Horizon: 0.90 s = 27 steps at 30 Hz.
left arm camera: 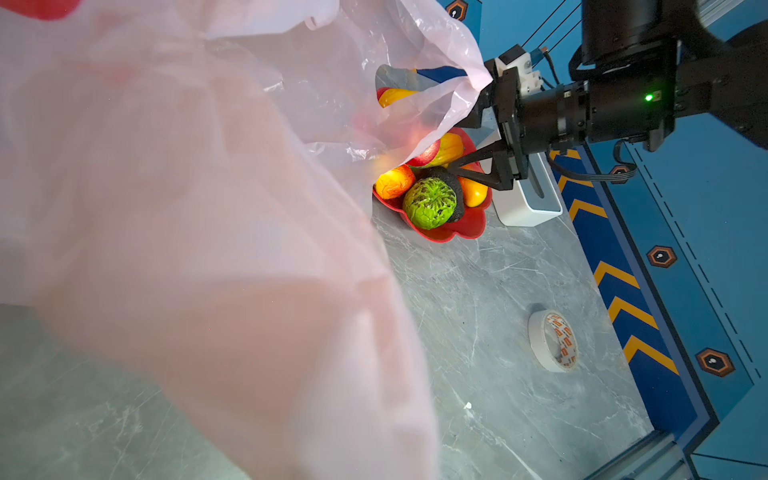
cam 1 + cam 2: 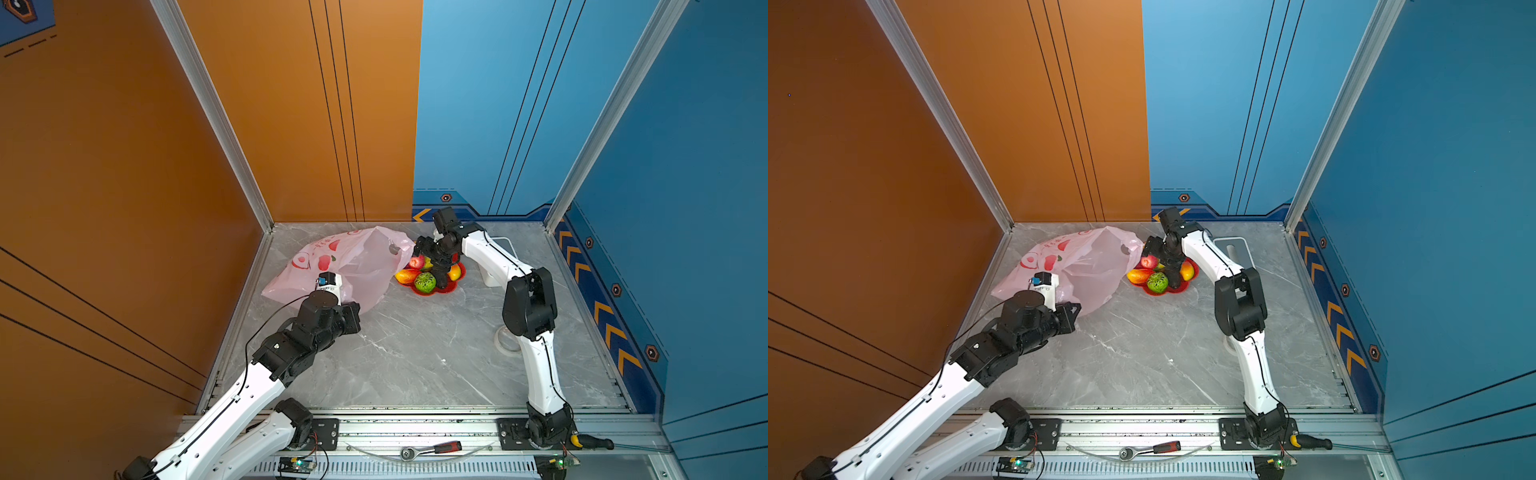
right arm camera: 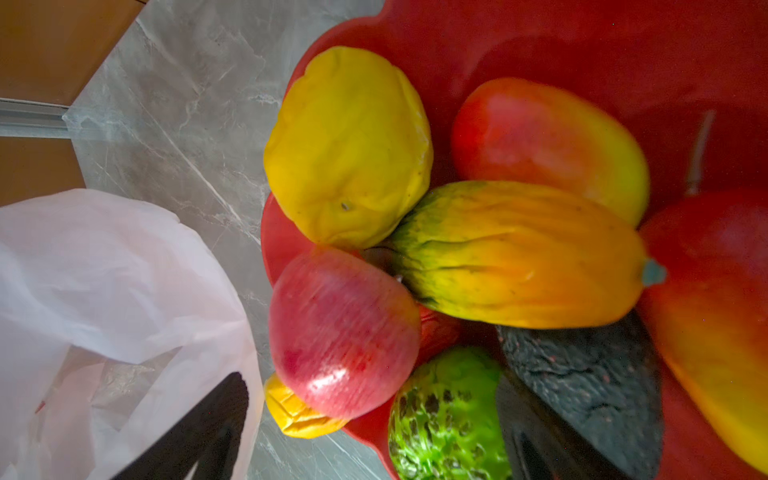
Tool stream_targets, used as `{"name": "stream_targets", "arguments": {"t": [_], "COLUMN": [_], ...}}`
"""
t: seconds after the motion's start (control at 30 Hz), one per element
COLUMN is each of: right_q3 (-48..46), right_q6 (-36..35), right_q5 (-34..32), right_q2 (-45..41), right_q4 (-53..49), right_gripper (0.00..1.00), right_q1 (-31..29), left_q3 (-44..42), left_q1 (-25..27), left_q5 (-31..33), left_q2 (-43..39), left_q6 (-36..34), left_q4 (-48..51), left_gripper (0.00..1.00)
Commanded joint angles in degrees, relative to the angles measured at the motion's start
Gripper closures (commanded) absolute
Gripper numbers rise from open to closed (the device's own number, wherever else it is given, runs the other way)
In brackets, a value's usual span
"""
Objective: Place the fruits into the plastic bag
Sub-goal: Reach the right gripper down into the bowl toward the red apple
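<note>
1. The plastic bag (image 2: 361, 266) (image 1: 208, 208) is pale pink and crumpled. It stands puffed up at 11 o'clock on the table (image 2: 415, 353), with its printed side toward 10 o'clock.
2. The left gripper (image 2: 1074, 310) sits at 6 o'clock of the bag, its fingers closed on the near hem. In the left wrist view the film hides the fingertips.
3. The red dish (image 2: 432, 292) (image 1: 457, 237) lies at 12 o'clock on the table, just beside the bag at its 3 o'clock.
4. The fruits lie piled in the dish. In both top views the apple (image 2: 417, 262) is at 10 o'clock, a mango (image 2: 407, 275) at 9 o'clock, the green fruit (image 2: 424, 282) at 6 o'clock and a second mango (image 2: 455, 272) at 3 o'clock. The right wrist view adds the lemon (image 3: 349, 145) and the avocado (image 3: 582, 374).
5. The right gripper (image 1: 459, 147) points down into the dish with its fingers wide apart, clamping nothing. One fingertip is at the avocado and the other is beside the bag's edge.
6. A white box (image 1: 528, 208) stands at 3 o'clock of the dish, and a tape roll (image 1: 552, 340) lies at 3 o'clock on the table.
</note>
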<state>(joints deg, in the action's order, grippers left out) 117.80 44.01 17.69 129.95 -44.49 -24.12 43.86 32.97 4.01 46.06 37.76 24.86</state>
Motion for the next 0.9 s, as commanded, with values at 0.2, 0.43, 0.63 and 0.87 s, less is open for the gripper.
{"name": "stream_targets", "arguments": {"t": [0.2,0.43,0.63,0.87], "right_q3": [5.2,8.0,9.0,9.5], "right_q6": [2.1,3.2,3.5,3.9], "right_q5": [-3.7,-4.9,-7.8,-8.4], "right_q2": [3.6,6.1,7.0,7.6], "right_q4": [-1.6,-1.9,-1.9,-2.1], "right_gripper": [0.11,0.14,0.20,0.38], "right_q1": [-0.7,-1.3,-2.1,-2.7], "left_q3": [2.3,2.3,1.7,1.3], "left_q1": [0.5,0.5,0.4,0.0], "left_q5": [0.7,0.8,0.7,0.7], "left_q2": [0.4,0.4,0.0,-1.0], "left_q6": [-1.6,-2.2,-2.3,-2.6], "left_q4": [-0.1,-0.1,-0.3,-0.3], "left_gripper": [1.00,1.00,1.00,1.00]}}
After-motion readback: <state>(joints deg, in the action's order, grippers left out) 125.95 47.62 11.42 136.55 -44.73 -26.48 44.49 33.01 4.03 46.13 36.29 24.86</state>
